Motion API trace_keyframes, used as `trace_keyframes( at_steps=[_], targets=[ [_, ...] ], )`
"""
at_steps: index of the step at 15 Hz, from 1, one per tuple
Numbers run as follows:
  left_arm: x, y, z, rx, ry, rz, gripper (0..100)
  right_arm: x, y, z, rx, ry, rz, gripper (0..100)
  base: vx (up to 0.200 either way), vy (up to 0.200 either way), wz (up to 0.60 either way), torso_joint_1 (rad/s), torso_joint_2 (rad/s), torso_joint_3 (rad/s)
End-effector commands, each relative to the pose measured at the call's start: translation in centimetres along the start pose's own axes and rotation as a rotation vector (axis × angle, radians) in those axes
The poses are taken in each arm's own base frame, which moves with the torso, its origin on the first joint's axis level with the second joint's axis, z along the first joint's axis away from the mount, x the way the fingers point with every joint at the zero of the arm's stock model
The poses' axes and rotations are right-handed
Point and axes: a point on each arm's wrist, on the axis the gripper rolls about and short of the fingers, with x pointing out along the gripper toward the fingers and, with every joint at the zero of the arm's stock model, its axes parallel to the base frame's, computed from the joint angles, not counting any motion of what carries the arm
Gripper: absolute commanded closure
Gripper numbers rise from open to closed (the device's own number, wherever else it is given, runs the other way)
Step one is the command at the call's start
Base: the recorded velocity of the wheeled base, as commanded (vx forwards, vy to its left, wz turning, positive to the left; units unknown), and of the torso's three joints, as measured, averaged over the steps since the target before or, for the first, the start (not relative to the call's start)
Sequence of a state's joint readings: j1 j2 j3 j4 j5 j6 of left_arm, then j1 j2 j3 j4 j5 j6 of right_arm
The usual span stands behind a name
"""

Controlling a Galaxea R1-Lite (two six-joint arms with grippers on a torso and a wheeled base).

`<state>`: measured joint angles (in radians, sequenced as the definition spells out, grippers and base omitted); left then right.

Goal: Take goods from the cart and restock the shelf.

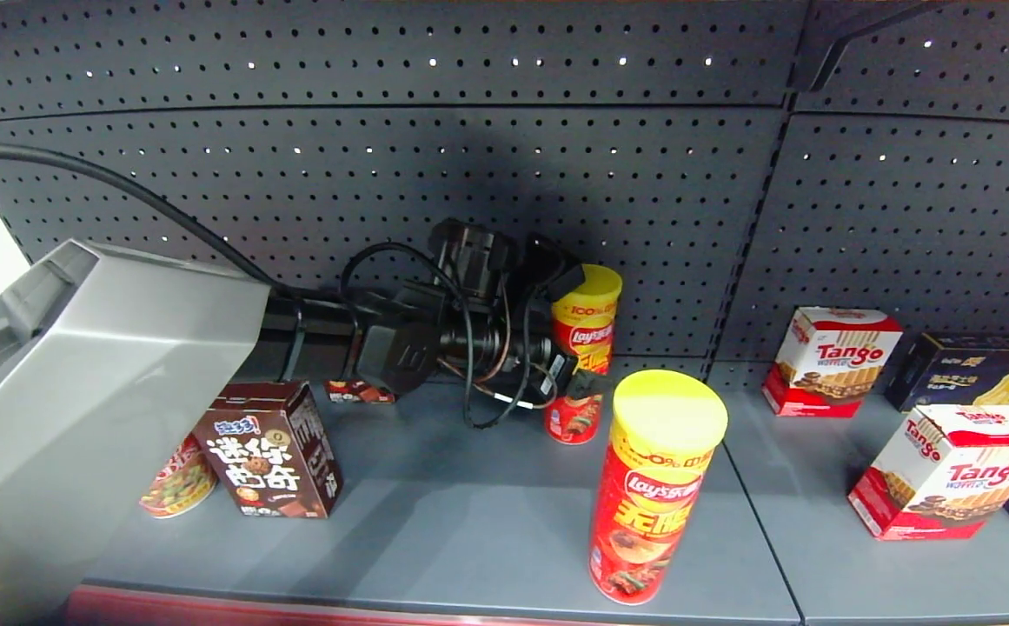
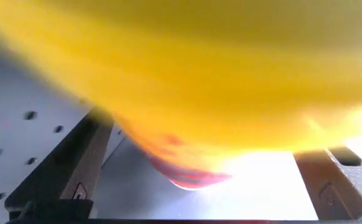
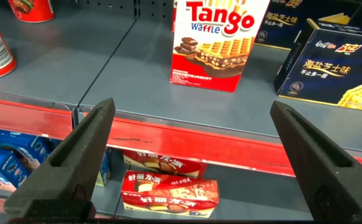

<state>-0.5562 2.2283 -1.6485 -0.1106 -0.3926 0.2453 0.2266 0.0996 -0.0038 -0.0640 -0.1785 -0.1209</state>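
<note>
Head view first: we see the left pincer [image 1: 580, 329] open at a red cardboard crisp tube with a yellow plastic lid [image 1: 589, 300]. One finger sits on each side of the tube. The tube is at the back of the grey metal shelf [image 1: 469, 530], right against the dark perforated back panel [image 1: 469, 174]. A second red tube with a yellow lid [image 1: 656, 487] stands upright nearer the shelf's front edge, well apart from the pincer. Back along that arm, on its wrist side, there's a brown cardboard biscuit box [image 1: 269, 448]. Beyond the pincer, on the side away from the arm, are two white-and-red waffle boxes [image 1: 830, 361] and a dark blue box [image 1: 973, 369].

Left wrist view: we're looking straight at the yellow lid [image 2: 199, 62]. It spans the whole gap of the left pincer [image 2: 215, 155], with a dark finger [image 2: 81, 162] on either side of it.

Right wrist view: the right pincer [image 3: 193, 112] is released, fingers spread wide, nothing between them. It hangs just off the shelf's red front strip [image 3: 230, 140]. Straight ahead of it stands a waffle box [image 3: 215, 43], with dark blue boxes [image 3: 330, 62] next to that. Under the pincer, on the shelf below, lies a red biscuit box [image 3: 168, 190].
</note>
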Motion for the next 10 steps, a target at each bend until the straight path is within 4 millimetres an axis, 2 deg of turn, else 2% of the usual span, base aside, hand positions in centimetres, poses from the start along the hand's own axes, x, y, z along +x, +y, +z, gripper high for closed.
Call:
trace_keyframes(
  at_steps=[1,6,10],
  targets=[
    [-1.3,-0.2,1.1,0.010,-0.025,0.007,0,0.0,0.0,0.0,0.000,0.001,0.000,0,0.000,0.000,0.00,0.000,0.00,0.000],
    [-4.1,-1.3,1.0,0.007,-0.014,0.005,0,0.0,0.0,0.0,-0.001,0.002,-0.002,0,0.000,0.000,0.00,0.000,0.00,0.000],
    [-7.4,-2.1,0.8,0.010,-0.031,0.024,0,0.0,0.0,0.0,-0.001,0.002,0.000,0,0.000,0.000,0.00,0.000,0.00,0.000]
  ],
)
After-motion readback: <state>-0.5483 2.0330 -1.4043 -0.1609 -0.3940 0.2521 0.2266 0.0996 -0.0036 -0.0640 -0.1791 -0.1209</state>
